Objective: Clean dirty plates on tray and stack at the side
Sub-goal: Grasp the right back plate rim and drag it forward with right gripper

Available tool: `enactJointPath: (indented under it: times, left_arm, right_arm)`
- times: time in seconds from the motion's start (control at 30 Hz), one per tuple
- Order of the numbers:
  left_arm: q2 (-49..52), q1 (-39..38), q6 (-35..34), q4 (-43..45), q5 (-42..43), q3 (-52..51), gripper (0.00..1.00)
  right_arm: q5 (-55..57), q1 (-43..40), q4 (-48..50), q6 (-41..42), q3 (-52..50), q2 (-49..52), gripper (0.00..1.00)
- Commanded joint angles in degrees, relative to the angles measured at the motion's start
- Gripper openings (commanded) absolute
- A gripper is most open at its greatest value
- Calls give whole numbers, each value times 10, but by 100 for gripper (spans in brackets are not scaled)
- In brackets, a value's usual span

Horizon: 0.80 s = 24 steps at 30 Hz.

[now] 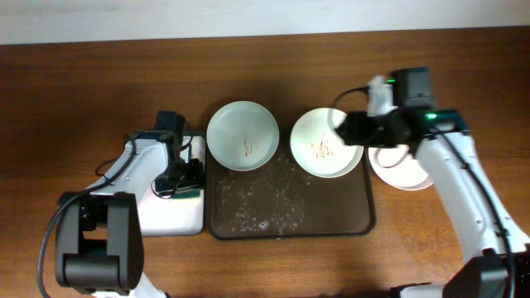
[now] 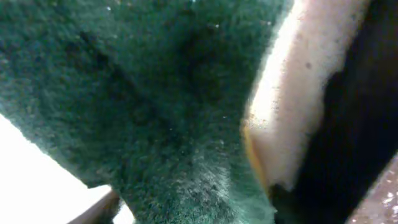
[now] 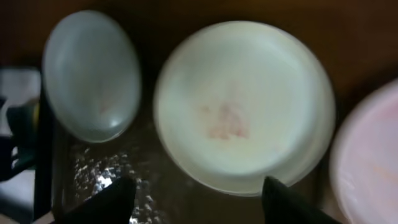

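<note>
The dark brown tray (image 1: 290, 217) lies at the table's centre, wet with flecks. A pale green plate (image 1: 242, 135) and a cream plate (image 1: 326, 142), both with red-brown streaks, sit at its far edge. A white-pinkish plate (image 1: 402, 172) lies on the table right of the tray, partly under my right arm. My right gripper (image 1: 351, 129) is open and empty over the cream plate's right rim. In the right wrist view, its fingers (image 3: 196, 202) frame the cream plate (image 3: 242, 106). My left gripper (image 1: 187, 172) is over the small white tray, closing on a green sponge (image 2: 155, 93); its fingers are hidden.
A smaller white-lined tray (image 1: 170, 211) stands left of the brown tray, under my left arm. The right wrist view also shows the green plate (image 3: 90, 74), the pinkish plate (image 3: 373, 162) and the brown tray's wet floor (image 3: 155, 180).
</note>
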Motion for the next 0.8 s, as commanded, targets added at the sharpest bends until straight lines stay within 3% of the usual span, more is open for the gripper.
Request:
enactJointPath:
  times: [0.0,0.03,0.07,0.2,0.23,0.27,0.3,0.4,0.63,0.67,0.7,0.77]
  left_arm:
    - [-12,-10,-2,0,8,2,19]
    - [-12,-10,-2,-1,8,2,6]
    - [-12,-10,-2,0,6,2,0]
    - [-12,-10,-2,-1,0,2,0]
    - [-12,-10,-2,-1,0,2,6]
    - [-12,-10,-1,-1,0,2,56]
    - [-12,-10,-1,0,0,2,68]
    - [-12,-10,-1,0,0,2,72]
    - [-12,-10,-1,1,0,2,73]
    - [-12,-10,-2,1,0,2,73]
    - [-12,-10,-2,2,0,2,73]
    - [-12,-10,-2,1,0,2,73]
  right_arm:
    - [26,72,43,-9,4,24,68]
    - [46,92,64,-9,4,32,69]
    - [64,106,85,-9,4,40,70]
    - [93,145,187,-9,4,89,72]
    - [91,152,208,-9,4,106,71]
    - [88,159,228,-9,4,126,71]
    - [89,165,243,-9,4,144,71]
    - [88,176,289,-7,4,198,71]
    - [89,182,321,-2,4,262,57]
    - [89,182,321,-2,4,267,52]
    - [88,182,319,11,4,270,40]
    - [69,183,318,39,4,277,26]
